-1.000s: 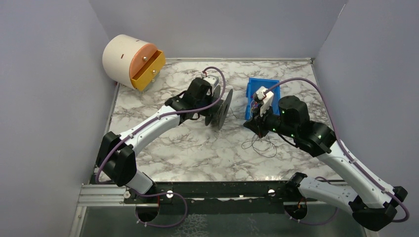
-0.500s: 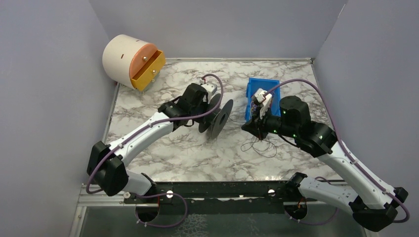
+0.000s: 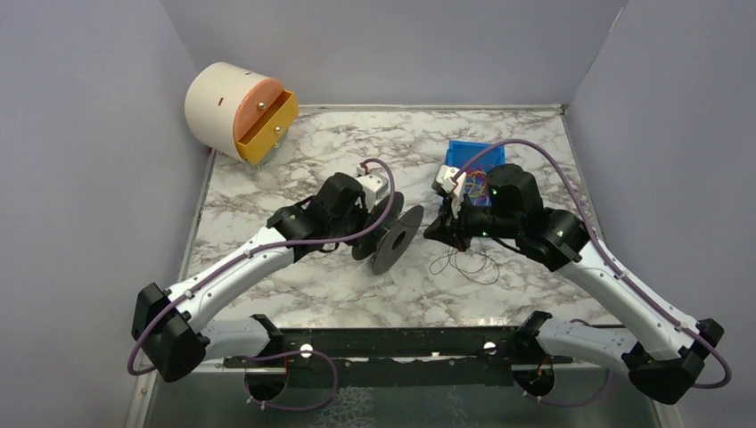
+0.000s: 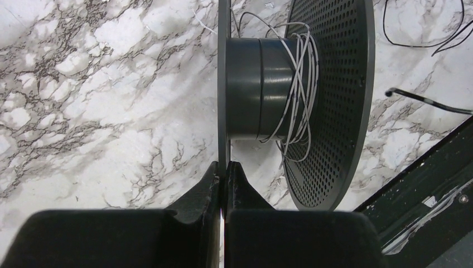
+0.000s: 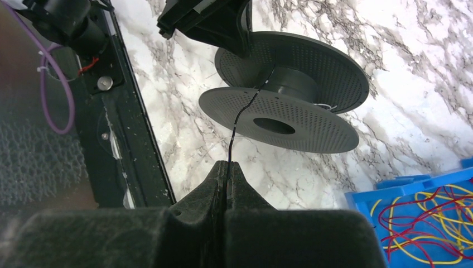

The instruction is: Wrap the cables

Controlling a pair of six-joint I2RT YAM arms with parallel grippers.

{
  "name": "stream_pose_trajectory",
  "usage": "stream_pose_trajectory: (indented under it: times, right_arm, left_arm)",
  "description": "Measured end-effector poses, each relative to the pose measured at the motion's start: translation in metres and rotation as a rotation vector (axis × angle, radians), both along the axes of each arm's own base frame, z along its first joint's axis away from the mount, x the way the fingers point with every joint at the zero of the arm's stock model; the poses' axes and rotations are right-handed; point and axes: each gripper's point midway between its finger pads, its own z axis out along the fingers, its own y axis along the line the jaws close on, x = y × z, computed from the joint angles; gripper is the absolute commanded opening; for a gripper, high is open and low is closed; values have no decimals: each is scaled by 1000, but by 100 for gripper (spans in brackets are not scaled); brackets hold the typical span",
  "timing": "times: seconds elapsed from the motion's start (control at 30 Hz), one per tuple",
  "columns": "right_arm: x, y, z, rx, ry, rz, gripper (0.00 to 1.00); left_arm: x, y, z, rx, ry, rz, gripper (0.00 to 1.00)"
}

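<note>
The black double-disc spool (image 3: 397, 237) stands on edge mid-table. My left gripper (image 4: 224, 166) is shut on its thin left disc (image 4: 224, 67). Thin pale strands (image 4: 298, 95) loop loosely round the hub (image 4: 254, 89). My right gripper (image 5: 227, 165) is shut on a black cable (image 5: 240, 120), which runs from the fingertips up to the spool (image 5: 290, 120) hub. The rest of that black cable (image 3: 471, 264) lies in loose loops on the table below the right gripper (image 3: 437, 230). Red and yellow cables (image 5: 429, 220) lie in the blue bin (image 5: 365, 204).
A cream drum cabinet with a yellow drawer (image 3: 239, 111) sits at the back left corner. The blue bin (image 3: 464, 153) is partly hidden behind the right arm. A black rail (image 3: 383, 348) runs along the near edge, and grey walls close in three sides.
The left gripper has shut on the spool's disc and pulled the spool nearer and slightly left. The right gripper has shifted left toward the spool, still holding the black cable.
</note>
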Motion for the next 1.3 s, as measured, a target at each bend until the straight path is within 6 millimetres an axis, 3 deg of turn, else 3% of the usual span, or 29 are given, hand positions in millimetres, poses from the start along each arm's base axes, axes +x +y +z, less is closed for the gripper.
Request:
stream_pose_trajectory:
  times: [0.27, 0.5, 0.8, 1.07, 1.3]
  right_arm:
    - [12, 15, -13, -34, 5, 46, 1]
    - [15, 39, -33, -55, 129, 117, 1]
    - [12, 51, -10, -23, 185, 152, 1]
    - [1, 49, -25, -72, 299, 171, 1]
    - [-5, 49, -31, -82, 362, 173, 1]
  left_arm:
    - [-4, 3, -4, 7, -9, -25, 30]
    - [-8, 4, -1, -3, -17, -42, 41]
    - [-16, 3, 22, -69, -62, -79, 49]
    - [-33, 2, 53, -170, -111, -143, 65]
    - [-49, -5, 81, -253, -132, -222, 73]
